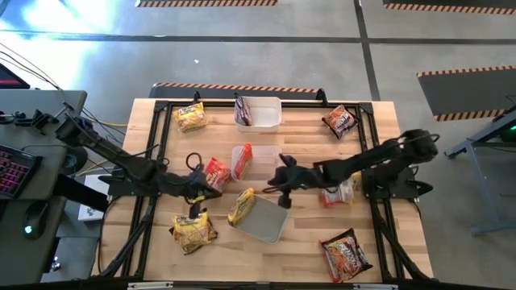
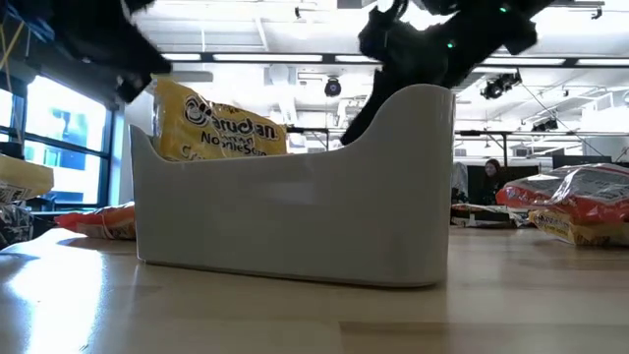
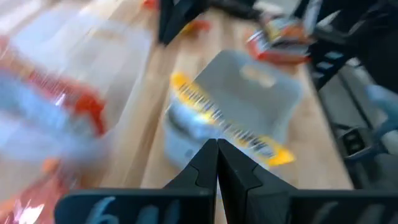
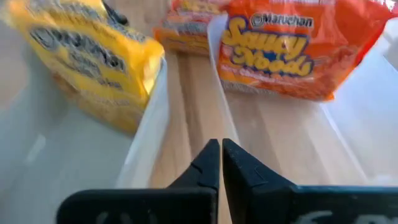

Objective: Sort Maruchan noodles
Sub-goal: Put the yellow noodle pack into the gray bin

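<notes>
Noodles lie scattered over a pale wooden table (image 1: 302, 242) edged by a black frame. Yellow packets (image 1: 191, 118) sit at the far left corner and at the near left; a red packet (image 1: 217, 171) lies left of centre; dark red ones rest at the far right corner (image 1: 340, 121) and the near right (image 1: 347, 253). One yellow packet (image 1: 241, 206) leans over the left rim of the near tub (image 1: 266, 221) — seen in the low view standing above the tub wall. An orange packet (image 1: 246, 153) stands in the middle tub (image 1: 239, 163); a dark packet sits in the far tub (image 1: 262, 113).

Left gripper (image 1: 211, 194) hovers just left of the leaning yellow packet, jaws pressed together, holding nothing. Right gripper (image 1: 272, 188) hangs over the table between the middle and near tubs, jaws likewise pressed together and empty.

Surroundings — grey concrete floor with hazard-striped mats; a desk with keyboard (image 1: 14, 172) and mouse stands left of the table. The low view shows a bright hall with strip lights (image 2: 265, 57) and a window (image 2: 54, 128) at left.
</notes>
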{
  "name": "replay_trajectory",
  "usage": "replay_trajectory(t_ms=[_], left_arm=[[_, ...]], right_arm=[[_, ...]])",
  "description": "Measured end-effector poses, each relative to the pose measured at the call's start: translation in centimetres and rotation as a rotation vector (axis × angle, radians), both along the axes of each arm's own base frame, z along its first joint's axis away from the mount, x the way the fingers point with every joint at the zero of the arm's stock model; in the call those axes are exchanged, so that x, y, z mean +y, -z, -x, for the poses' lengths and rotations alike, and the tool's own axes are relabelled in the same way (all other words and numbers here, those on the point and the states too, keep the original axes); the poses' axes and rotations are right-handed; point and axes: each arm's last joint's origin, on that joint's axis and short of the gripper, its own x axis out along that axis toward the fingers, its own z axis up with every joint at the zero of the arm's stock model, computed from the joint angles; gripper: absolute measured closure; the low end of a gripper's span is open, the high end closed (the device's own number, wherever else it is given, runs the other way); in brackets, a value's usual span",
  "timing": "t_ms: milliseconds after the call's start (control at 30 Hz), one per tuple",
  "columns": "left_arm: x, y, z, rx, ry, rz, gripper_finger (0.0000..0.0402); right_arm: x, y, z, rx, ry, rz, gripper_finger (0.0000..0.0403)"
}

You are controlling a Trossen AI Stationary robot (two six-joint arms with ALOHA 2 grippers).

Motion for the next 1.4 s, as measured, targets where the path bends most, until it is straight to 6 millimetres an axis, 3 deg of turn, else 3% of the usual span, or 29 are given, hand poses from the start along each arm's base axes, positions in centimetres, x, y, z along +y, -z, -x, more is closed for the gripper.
replay_trajectory(t_ms=[100, 300, 533, 833, 967, 1167, 1267, 1400], left_arm=[[0.5, 1.0, 0.4, 0.113, -0.035, 0.027, 0.0401], [0.7, 1.2, 0.0, 0.132, -0.024, 0.021, 0.0401], [0.9, 1.5, -0.7, 0.126, -0.037, 0.011, 0.0401], [0.6, 2.6, -1.7, 0.147, -0.025, -0.036, 0.0401], [0.2, 3.1, -2.7, 0.114, 0.011, -0.05, 0.0401], [-0.3, 4.5, -3.9, 0.132, 0.054, -0.048, 0.0401], [-0.3, 5.0, -4.1, 0.149, 0.054, -0.056, 0.0401], [-0.5, 5.1, -4.3, 0.132, 0.067, -0.05, 0.0401]], right_arm=[[0.1, -0.2, -1.9, 0.047, -0.006, 0.027, 0.0403], [0.7, 0.0, -5.1, 0.094, -0.063, 0.027, 0.0403], [1.0, 1.8, -6.9, 0.153, -0.127, -0.022, 0.0403], [2.2, 0.9, -7.7, 0.047, -0.353, 0.04, 0.0403], [2.5, -1.3, -6.7, 0.028, -0.401, 0.073, 0.0403], [4.5, -5.0, -1.8, 0.171, -0.437, 0.03, 0.0403], [5.9, -4.9, 0.6, 0.271, -0.449, -0.056, 0.0403], [7.5, -2.1, 2.9, 0.375, -0.443, -0.115, 0.0403]])
